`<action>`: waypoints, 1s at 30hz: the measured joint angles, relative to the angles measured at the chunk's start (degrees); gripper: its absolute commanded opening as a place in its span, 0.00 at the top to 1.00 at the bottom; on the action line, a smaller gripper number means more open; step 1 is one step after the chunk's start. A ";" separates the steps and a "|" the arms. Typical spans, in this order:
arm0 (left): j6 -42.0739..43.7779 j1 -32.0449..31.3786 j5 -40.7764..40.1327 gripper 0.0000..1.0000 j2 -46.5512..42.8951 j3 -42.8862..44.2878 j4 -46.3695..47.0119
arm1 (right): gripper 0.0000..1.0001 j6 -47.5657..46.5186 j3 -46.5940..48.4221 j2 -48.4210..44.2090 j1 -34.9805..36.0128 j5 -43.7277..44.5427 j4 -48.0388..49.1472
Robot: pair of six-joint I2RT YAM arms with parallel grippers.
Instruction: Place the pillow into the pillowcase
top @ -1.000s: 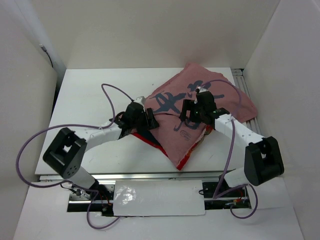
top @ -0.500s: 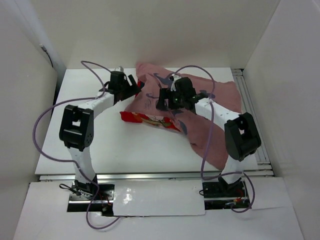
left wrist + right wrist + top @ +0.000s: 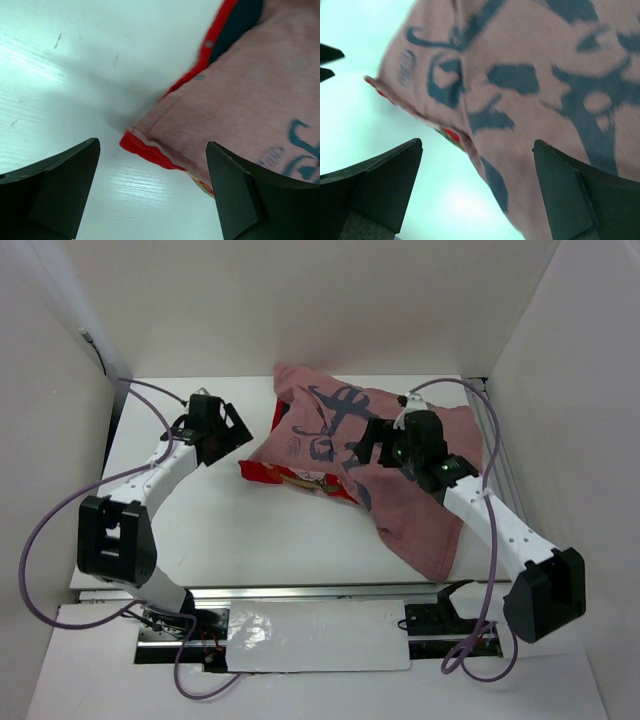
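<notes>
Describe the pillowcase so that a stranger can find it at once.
Look at the white table, its far right part. A large crumpled cloth lies there: the pillowcase. It alone is dull pink with dark blue marks and a red edge on its left.

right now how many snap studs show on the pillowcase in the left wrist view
2: one stud on the red hem near the top, another just below it on the pink side of the pillowcase. More may be hidden.
</notes>
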 measured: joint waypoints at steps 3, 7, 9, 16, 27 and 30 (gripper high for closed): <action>-2.75 2.12 1.92 0.00 5.03 1.51 -2.40 | 0.01 1.84 -4.07 -4.68 0.15 3.52 -3.93; -7.37 4.00 7.08 0.01 7.96 -0.42 -3.08 | 0.01 5.53 -9.03 -10.91 0.42 8.50 -10.82; -9.40 4.07 9.18 0.03 8.59 -1.14 -2.71 | 0.01 7.78 -10.97 -14.25 0.44 10.47 -14.10; -15.65 0.52 11.85 0.59 12.37 -1.11 0.98 | 0.01 16.04 -18.32 -23.78 1.07 14.27 -20.72; -14.29 0.83 10.47 1.00 17.25 -2.08 2.14 | 0.01 22.36 -24.96 -23.17 0.76 19.39 -20.65; -14.29 1.44 6.49 1.00 9.49 -7.80 1.88 | 0.01 22.03 -25.16 -15.56 -0.96 20.59 -14.73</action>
